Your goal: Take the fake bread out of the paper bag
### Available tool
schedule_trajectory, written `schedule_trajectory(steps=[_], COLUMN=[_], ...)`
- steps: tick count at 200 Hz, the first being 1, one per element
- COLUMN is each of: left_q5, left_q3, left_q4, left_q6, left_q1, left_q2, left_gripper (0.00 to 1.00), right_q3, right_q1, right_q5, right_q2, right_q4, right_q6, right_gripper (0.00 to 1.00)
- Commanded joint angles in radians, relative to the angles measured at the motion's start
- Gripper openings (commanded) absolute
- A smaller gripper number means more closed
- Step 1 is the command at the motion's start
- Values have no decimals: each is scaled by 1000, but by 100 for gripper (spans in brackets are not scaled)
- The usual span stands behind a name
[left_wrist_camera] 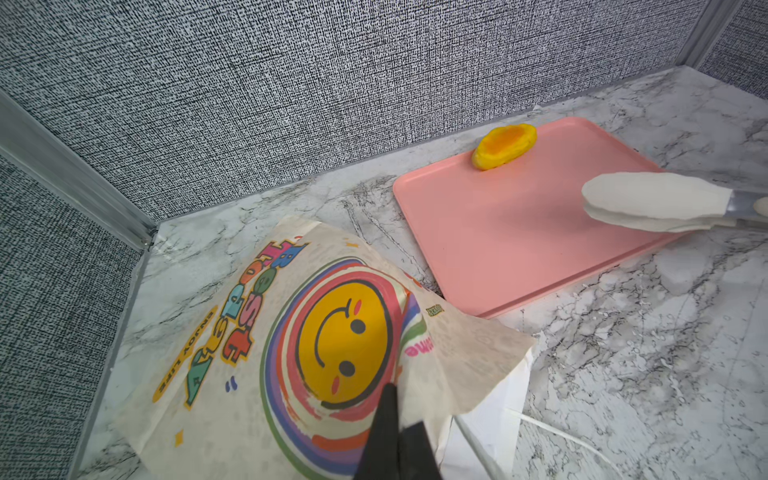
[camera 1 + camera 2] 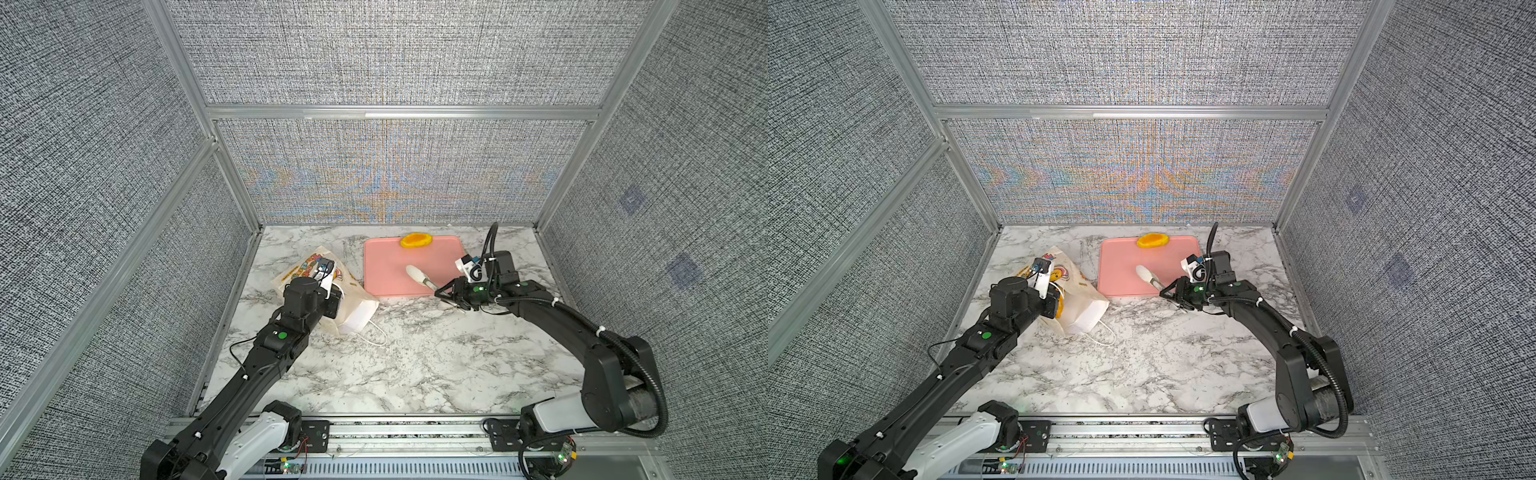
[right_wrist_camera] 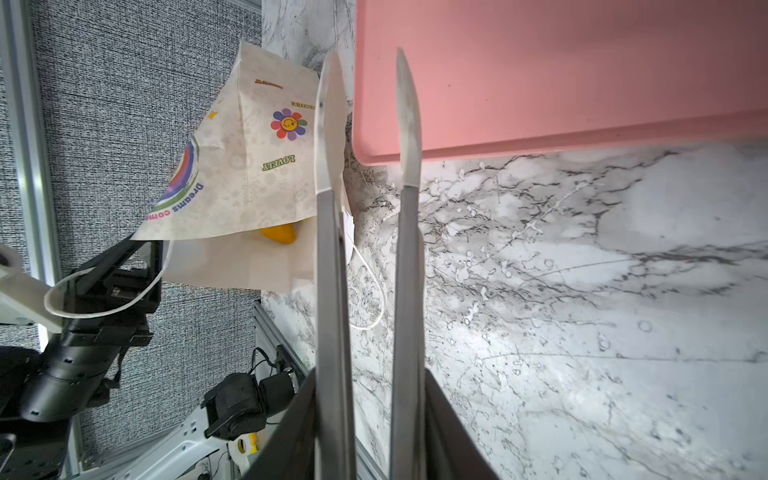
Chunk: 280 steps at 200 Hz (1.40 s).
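Observation:
The paper bag (image 2: pixel 353 307) lies on its side left of the tray, its mouth towards the table's front. My left gripper (image 1: pixel 399 411) is shut on the bag's upper lip and holds the mouth open. Inside the mouth shows a yellow piece of fake bread (image 3: pixel 279 233). Another yellow piece (image 2: pixel 416 240) lies on the far rim of the pink tray (image 2: pixel 386 270). My right gripper (image 2: pixel 446 295) is shut on metal tongs (image 2: pixel 417 275) with white tips. The tips stand slightly apart over the tray with nothing between them (image 3: pixel 409 124).
A white cord handle (image 2: pixel 376 338) of the bag trails on the marble table towards the front. Grey fabric walls with metal posts close in the left, back and right sides. The bag lies near the left wall.

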State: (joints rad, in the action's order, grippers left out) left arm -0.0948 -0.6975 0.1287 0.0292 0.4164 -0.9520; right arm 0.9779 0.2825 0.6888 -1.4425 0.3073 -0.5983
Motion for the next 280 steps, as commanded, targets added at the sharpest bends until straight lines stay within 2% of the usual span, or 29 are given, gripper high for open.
schedule_trajectory(steps=[1, 29, 54, 86, 134, 143, 161, 211, 280], left_q5=[12, 9, 9, 13, 3, 3, 0, 7, 4], left_q3=[-6, -8, -9, -10, -12, -14, -21, -28, -23], left_q4=[-15, -13, -14, -12, -1, 0, 1, -5, 6], left_q6=[-5, 0, 0, -9, 4, 8, 18, 23, 37], left_q1=[-1, -1, -1, -2, -1, -1, -2, -1, -1], left_q2=[1, 6, 10, 15, 27, 25, 18, -5, -9], left_gripper=[0, 0, 0, 0, 0, 0, 0, 0, 0], right_q3=[18, 55, 182, 430, 722, 766, 827, 885, 731], right_q1=[3, 3, -3, -28, -74, -81, -85, -85, -88], right_q5=[-74, -128, -172, -183, -143, -143, -133, -112, -185], right_q2=[16, 31, -32, -222, -486, -524, -589, -699, -684], right_q4=[102, 158, 234, 296, 287, 284, 277, 234, 210], right_q6=[47, 75, 153, 222, 190, 174, 150, 92, 84], right_gripper=[36, 36, 35, 23, 6, 0, 0, 0, 0])
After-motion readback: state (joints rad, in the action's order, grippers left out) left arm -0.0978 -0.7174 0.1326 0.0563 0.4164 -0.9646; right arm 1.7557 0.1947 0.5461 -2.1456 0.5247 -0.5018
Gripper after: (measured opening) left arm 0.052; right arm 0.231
